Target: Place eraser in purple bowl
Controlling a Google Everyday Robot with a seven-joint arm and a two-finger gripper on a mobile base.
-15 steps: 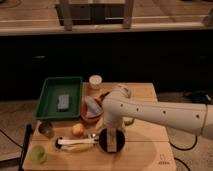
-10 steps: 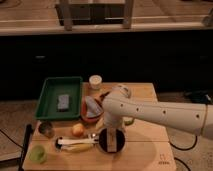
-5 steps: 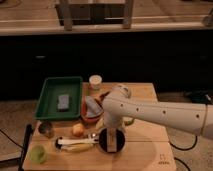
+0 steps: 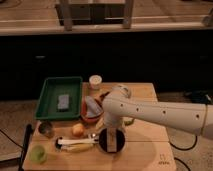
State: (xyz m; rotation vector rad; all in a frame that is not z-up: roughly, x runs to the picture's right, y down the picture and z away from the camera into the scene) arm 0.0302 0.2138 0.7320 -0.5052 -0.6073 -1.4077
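Camera view: end effector is positioned at purple bowl on bench; its opening cannot be told. Bowl could be tipped if rim is caught on withdrawal.

Room, dim warm light. 1 wooden table; speckled floor; dark wall behind; pale ledge above; 1 tan-legged frame on top. Gripper low over table's front.
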